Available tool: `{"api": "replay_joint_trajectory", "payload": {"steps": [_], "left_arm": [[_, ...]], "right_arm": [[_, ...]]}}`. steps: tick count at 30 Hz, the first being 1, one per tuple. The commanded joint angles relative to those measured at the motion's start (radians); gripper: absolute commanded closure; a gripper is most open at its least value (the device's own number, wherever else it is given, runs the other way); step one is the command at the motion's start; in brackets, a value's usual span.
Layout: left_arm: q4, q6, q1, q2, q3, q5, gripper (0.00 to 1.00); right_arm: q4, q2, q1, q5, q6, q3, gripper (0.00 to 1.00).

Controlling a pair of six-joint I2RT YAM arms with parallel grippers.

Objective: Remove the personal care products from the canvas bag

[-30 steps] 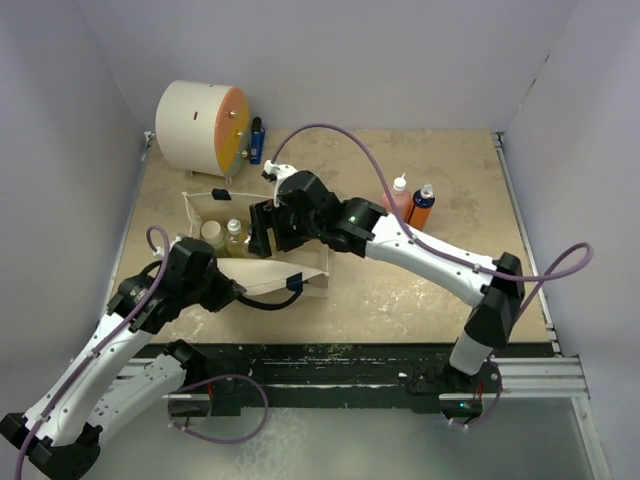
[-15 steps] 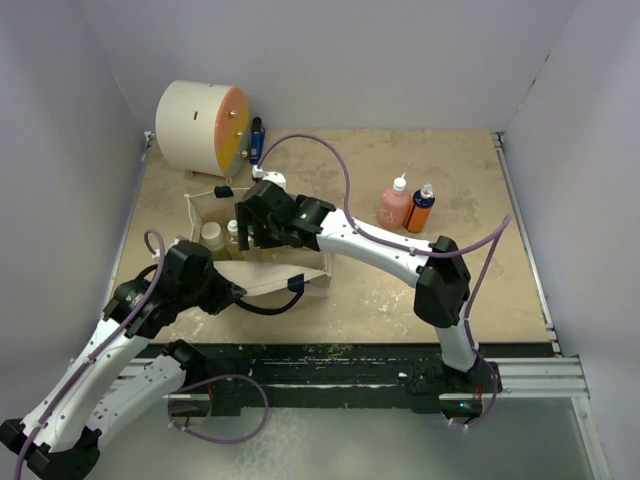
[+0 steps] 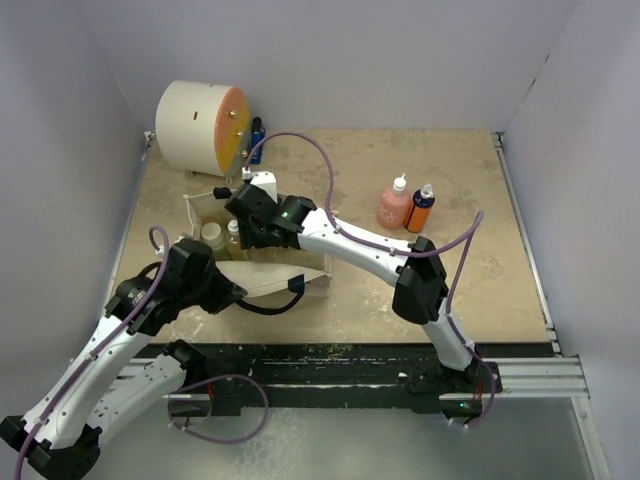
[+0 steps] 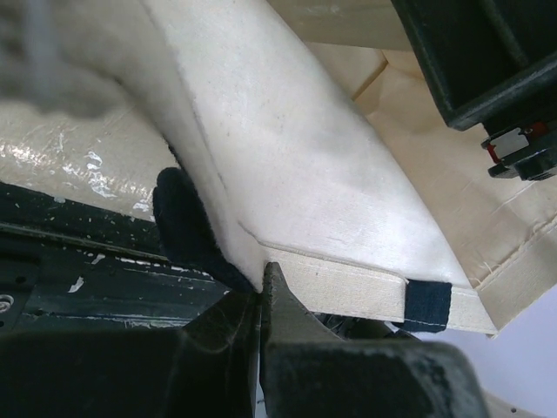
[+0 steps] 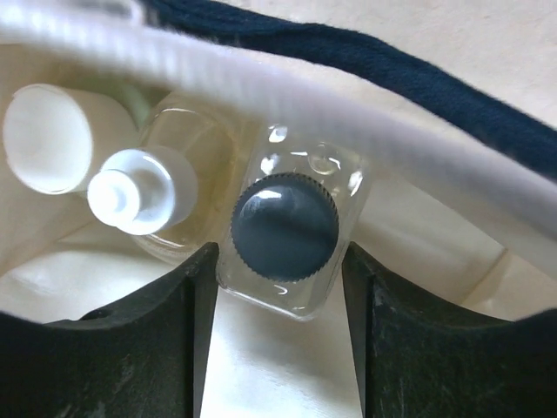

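Canvas bag (image 3: 268, 281): left half of desk (image 3: 470, 290), mouth up, white drum (image 3: 195, 125) behind it at far left corner; bare surface to its right. Right gripper (image 5: 277, 252): inside bag, jaws wide, straddling clear dark-capped bottle (image 5: 285, 228), contact unclear; navy strap (image 5: 392, 78) crosses just above. Left gripper (image 4: 261, 283): pinched onto bag's near rim. Beside clear bottle: white-capped bottle (image 5: 135, 192), pale-lidded jar (image 5: 48, 138). Pink bottle (image 3: 393, 207), orange bottle (image 3: 422, 209): upright together, right of centre, well apart from bag
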Motion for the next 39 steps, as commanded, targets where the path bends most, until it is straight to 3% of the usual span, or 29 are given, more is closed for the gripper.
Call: {"api": "replay_joint_trajectory", "payload": {"steps": [1,4,7,18,22,26,29,33,39], "left_arm": [[0.000,0.039,-0.002,0.000,0.035,0.071,1.00],[0.004,0.043,-0.001,-0.001,0.035,0.067,1.00],[0.005,0.047,-0.002,0.006,0.036,0.070,1.00],[0.015,0.039,-0.002,0.019,0.039,0.084,1.00],[0.014,0.038,-0.001,0.022,0.043,0.082,1.00],[0.023,0.036,-0.001,0.031,0.044,0.084,1.00],[0.023,0.039,-0.001,0.036,0.051,0.080,1.00],[0.016,0.035,-0.002,0.031,0.055,0.072,1.00],[0.005,0.028,0.000,0.009,0.059,0.059,1.00]], "right_arm": [[-0.096,-0.014,-0.013,0.166,-0.113,0.022,0.47],[-0.079,-0.012,-0.012,0.168,-0.144,0.017,0.61],[-0.072,-0.001,-0.013,0.152,-0.139,0.020,0.62],[-0.026,0.061,-0.014,0.049,-0.173,0.023,0.33],[-0.010,0.075,-0.015,0.040,-0.185,0.022,0.31],[0.011,0.077,-0.022,0.012,-0.207,0.024,0.45],[0.013,0.055,-0.021,-0.010,-0.232,0.049,0.72],[0.016,-0.012,-0.022,-0.016,-0.263,0.080,1.00],[0.018,-0.142,-0.030,-0.073,-0.282,0.143,1.00]]}}
